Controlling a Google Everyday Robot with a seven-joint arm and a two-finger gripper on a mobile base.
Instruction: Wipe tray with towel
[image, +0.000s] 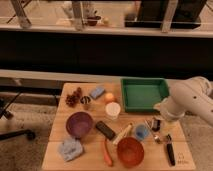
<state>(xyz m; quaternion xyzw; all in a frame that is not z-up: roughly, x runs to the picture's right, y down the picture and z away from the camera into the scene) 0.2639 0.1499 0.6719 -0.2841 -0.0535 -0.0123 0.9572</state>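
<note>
The green tray (145, 94) sits at the back right of the wooden table (60, 160), with nothing in it. The pale grey-blue towel (71, 148) lies lumpy at the front left corner, just in front of the purple bowl (79, 124). My white arm (192, 102) reaches in from the right, covering the tray's right front corner. The gripper (156, 124) hangs below the arm, just in front of the tray and above small items on the table. It is open and holds nothing. The towel is far to its left.
An orange bowl (131, 151), a carrot (107, 152), a black block (105, 130), a white cup (113, 110), a small blue cup (142, 132), a blue sponge (97, 92), an orange fruit (109, 97) and a black-handled tool (170, 150) crowd the table. A dark counter runs behind.
</note>
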